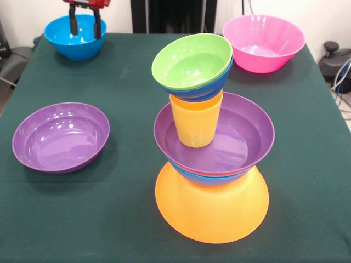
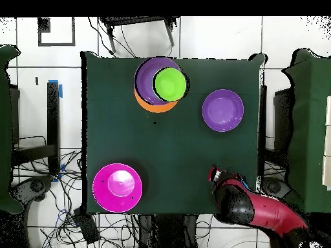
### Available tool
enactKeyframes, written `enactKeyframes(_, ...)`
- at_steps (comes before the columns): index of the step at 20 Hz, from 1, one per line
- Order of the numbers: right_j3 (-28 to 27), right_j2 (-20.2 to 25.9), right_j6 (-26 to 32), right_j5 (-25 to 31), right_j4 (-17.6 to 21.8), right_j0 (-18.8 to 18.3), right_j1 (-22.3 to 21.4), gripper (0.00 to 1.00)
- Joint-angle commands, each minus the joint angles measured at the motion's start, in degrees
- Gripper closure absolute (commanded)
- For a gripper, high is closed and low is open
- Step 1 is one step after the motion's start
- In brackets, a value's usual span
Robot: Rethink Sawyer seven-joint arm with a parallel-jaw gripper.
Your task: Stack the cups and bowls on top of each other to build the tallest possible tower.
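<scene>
We see only the bottom of the gripper [image 1: 84,24] in the front view; the rest of the arm is cut off by the top edge. Its two black fingers [image 1: 73,25] hang apart with a gap between them, and nothing is in the gap. They sit right over the bright blue bowl [image 1: 75,36] at the far corner of the table. We cannot tell if they touch it. From above, the red and black arm [image 2: 258,210] covers that corner, so the blue bowl is hidden there.

The tower [image 1: 211,137] stands near the front edge of the green table [image 1: 126,219]. Its base is the big yellow-orange bowl [image 1: 211,211], turned upside down. On it sits a blue bowl [image 1: 211,178], but we see only a thin strip of it under the purple bowl [image 1: 244,129] that rests in it. A yellow ribbed cup [image 1: 196,125] stands upright in the purple bowl. On top is a dark blue bowl [image 1: 205,87] with the green bowl [image 1: 189,60] nested in it, tilted a bit. The green bowl is empty.

From above, the tower shows only green, purple and an orange edge.

The other purple bowl [image 1: 60,137] sits alone and empty. The pink bowl [image 1: 263,43] is empty too, at the other far corner.
</scene>
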State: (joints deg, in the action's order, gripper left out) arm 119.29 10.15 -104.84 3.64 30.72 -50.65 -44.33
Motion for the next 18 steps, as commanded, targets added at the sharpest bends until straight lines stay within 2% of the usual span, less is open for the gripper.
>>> enactKeyframes(1,5.6,-0.1,-3.6,-4.0,6.4,-1.5,5.6,0.0)
enactKeyframes(4,5.9,-1.3,-3.6,-5.4,7.9,-0.9,6.5,0.0)
enactKeyframes(7,4.9,-6.0,-4.5,-6.7,9.0,2.0,7.6,0.0)
enactKeyframes(10,4.6,-8.7,-5.1,-7.8,9.8,2.7,8.7,0.0)
enactKeyframes(14,5.1,-9.1,-5.8,-9.8,10.4,2.4,12.1,0.0)
enactKeyframes(18,4.2,-13.0,-7.1,-14.9,10.3,4.9,15.7,0.0)
